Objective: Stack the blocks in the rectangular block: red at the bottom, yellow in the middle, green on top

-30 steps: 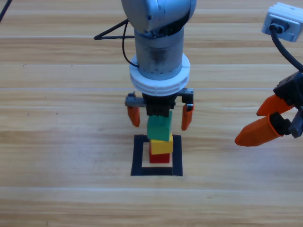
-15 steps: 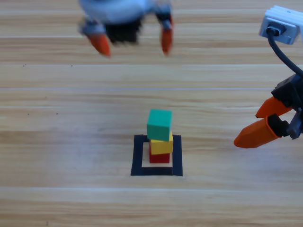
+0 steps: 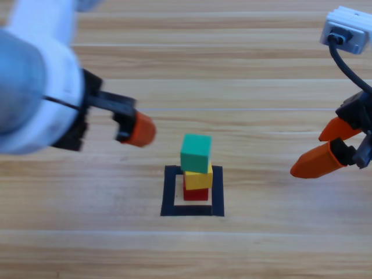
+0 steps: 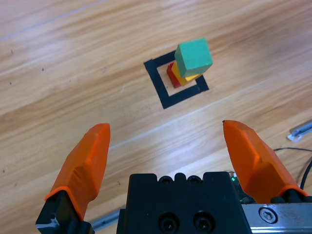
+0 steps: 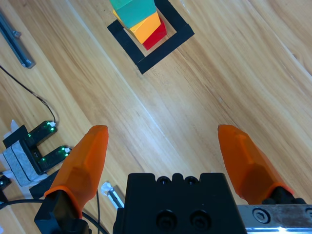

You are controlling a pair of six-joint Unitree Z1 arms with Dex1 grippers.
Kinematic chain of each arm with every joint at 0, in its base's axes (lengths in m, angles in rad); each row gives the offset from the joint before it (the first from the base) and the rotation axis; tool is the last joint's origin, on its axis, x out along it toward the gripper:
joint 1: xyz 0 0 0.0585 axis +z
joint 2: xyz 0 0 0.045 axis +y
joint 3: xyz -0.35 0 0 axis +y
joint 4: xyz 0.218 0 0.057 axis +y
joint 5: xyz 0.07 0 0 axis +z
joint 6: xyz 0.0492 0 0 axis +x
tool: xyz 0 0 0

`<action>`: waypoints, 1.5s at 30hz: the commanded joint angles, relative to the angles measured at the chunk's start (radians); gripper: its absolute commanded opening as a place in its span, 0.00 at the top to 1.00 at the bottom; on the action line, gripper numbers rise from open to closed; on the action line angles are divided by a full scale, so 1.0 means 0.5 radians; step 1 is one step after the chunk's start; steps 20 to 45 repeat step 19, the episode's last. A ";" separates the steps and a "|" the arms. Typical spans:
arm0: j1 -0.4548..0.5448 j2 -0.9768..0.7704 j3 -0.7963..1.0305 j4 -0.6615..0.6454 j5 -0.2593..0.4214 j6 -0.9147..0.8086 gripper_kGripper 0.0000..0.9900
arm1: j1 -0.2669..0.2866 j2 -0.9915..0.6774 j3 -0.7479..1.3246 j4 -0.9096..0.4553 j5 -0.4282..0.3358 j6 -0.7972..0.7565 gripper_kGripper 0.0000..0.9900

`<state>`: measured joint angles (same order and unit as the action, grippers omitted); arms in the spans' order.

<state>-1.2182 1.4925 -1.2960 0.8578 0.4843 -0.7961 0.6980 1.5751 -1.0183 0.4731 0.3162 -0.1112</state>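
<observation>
A three-cube stack stands inside the black tape square [image 3: 169, 192]: the red cube [image 3: 196, 194] at the bottom, the yellow cube [image 3: 199, 179] on it, and the green cube [image 3: 196, 152] on top, turned slightly askew. My left gripper [image 3: 137, 129] hovers to the left of the stack, apart from it. In the left wrist view it [image 4: 165, 127] is open and holds nothing, with the green cube [image 4: 193, 56] and tape square [image 4: 168, 95] well beyond it. My right gripper [image 3: 307, 155] waits open at the right edge; in its wrist view the stack [image 5: 146, 27] lies far off.
A white box with a black cable [image 3: 347, 28] sits at the top right. In the right wrist view a small device with green lights [image 5: 29, 146] and a metal rod [image 5: 14, 41] lie at the left.
My left gripper has drawn away from the green cube, first toward the top of the picture, then swung to the left. The stack stays standing. The right arm has held still.
</observation>
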 commanded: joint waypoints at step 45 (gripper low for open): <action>-0.039 -0.386 0.512 -0.375 0.028 0.181 0.00 | -0.037 -0.039 0.052 -0.044 -0.068 0.017 0.00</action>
